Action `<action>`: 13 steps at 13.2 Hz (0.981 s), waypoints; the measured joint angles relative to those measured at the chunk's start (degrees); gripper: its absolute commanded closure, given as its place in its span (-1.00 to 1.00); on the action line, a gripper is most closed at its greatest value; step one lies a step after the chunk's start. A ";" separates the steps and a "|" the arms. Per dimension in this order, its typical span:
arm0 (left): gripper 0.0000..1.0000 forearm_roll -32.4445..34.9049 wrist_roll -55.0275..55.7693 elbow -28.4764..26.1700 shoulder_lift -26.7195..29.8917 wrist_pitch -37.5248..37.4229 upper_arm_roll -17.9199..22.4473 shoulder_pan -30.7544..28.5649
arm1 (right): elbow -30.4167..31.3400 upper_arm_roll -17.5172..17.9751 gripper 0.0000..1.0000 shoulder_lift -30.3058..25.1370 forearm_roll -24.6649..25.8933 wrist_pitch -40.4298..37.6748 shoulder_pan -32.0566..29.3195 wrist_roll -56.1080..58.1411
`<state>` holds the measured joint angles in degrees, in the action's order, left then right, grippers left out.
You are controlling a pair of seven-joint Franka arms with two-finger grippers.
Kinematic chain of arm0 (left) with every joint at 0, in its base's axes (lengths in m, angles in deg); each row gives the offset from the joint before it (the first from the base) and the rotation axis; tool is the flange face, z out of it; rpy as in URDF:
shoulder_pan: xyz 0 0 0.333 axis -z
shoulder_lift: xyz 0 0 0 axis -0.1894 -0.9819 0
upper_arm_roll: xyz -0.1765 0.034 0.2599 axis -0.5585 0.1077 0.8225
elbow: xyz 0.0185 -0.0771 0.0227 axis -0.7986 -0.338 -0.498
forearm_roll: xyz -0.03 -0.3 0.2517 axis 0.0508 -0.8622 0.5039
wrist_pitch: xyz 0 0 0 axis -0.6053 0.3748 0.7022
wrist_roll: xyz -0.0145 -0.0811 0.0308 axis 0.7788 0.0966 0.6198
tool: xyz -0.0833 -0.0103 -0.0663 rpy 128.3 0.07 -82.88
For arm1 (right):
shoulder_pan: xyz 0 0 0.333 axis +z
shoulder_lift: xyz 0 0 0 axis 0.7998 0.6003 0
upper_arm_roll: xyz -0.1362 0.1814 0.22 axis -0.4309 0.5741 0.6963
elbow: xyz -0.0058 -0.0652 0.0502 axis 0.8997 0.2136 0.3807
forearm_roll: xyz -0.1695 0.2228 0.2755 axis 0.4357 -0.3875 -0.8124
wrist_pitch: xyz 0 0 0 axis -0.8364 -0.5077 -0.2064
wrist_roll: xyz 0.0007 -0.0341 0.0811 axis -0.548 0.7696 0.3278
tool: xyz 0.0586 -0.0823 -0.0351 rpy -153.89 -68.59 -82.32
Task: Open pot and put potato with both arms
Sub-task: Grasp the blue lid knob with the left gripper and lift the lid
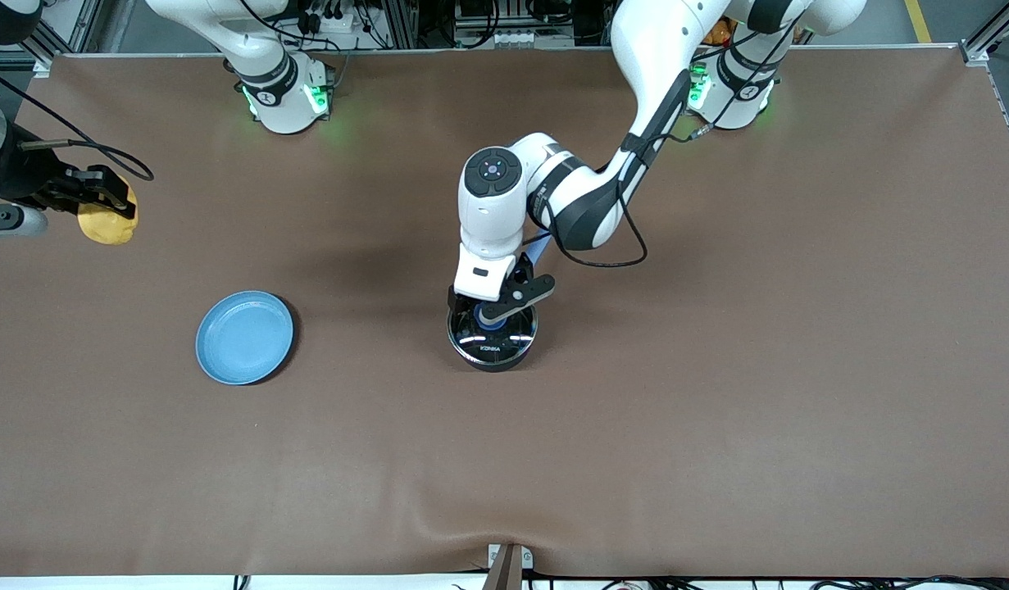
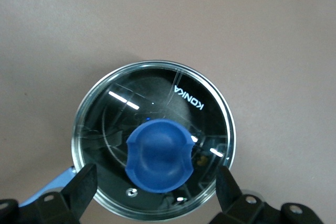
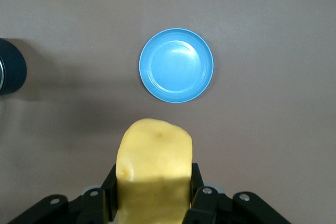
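Observation:
The black pot [image 1: 493, 342] stands mid-table with its clear glass lid [image 2: 152, 103] on and its blue handle [image 1: 539, 246] partly under the left arm. My left gripper [image 1: 492, 315] hovers right over the lid. It is open, with its fingers [image 2: 79, 190] wide apart on either side of the blue knob [image 2: 157, 156] and not touching it. My right gripper [image 1: 111, 201] is shut on the yellow potato [image 1: 106, 220] over the right arm's end of the table. In the right wrist view the potato [image 3: 153, 161] fills the gripper [image 3: 152, 198].
A flat blue plate [image 1: 244, 337] lies on the brown table between the potato and the pot, nearer the front camera than the potato. It also shows in the right wrist view [image 3: 176, 65], with the pot's edge [image 3: 10, 74] at the frame's side.

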<state>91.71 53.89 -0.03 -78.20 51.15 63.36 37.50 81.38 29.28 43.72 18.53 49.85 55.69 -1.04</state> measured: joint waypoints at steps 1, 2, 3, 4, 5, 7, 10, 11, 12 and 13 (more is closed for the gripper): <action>-1.00 0.00 1.24 0.30 -0.59 0.31 0.00 0.00 | 0.00 0.00 1.00 0.00 0.00 0.00 0.00 0.00; -1.00 0.00 2.07 0.56 -1.16 0.45 0.00 0.00 | 0.00 0.00 1.00 0.00 0.00 0.00 0.00 0.00; -1.00 0.00 2.70 0.75 -1.67 0.55 0.01 0.00 | 0.00 0.00 1.00 0.00 0.00 0.00 0.00 0.01; -1.00 0.00 3.49 0.89 -2.12 0.80 0.06 -0.01 | 0.00 0.00 1.00 0.00 0.00 0.00 0.00 0.02; -1.00 0.00 4.29 1.03 -2.52 1.24 0.12 -0.02 | 0.00 0.00 1.00 0.00 0.00 0.00 0.00 0.03; -0.57 0.00 4.90 1.37 -3.07 1.80 0.17 -0.02 | 0.00 0.00 1.00 0.00 0.00 0.00 0.00 0.03; 1.00 0.00 4.97 1.65 -3.31 2.06 0.18 -0.01 | 0.00 0.00 1.00 0.00 0.00 0.00 0.00 0.04; 1.00 0.00 4.97 1.70 -3.31 2.05 0.18 0.01 | 0.00 0.00 1.00 0.00 0.00 0.00 0.00 0.04; 1.00 0.00 4.96 1.75 -3.31 1.99 0.16 0.03 | 0.00 0.00 1.00 0.00 0.00 0.00 0.00 0.04; 1.00 0.00 4.96 1.98 -3.29 1.78 0.15 0.05 | 0.00 0.00 1.00 0.00 0.00 0.00 0.00 0.04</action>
<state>91.71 58.85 1.94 -81.49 52.93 63.50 37.55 81.38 29.27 43.72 18.53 49.84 55.69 -1.00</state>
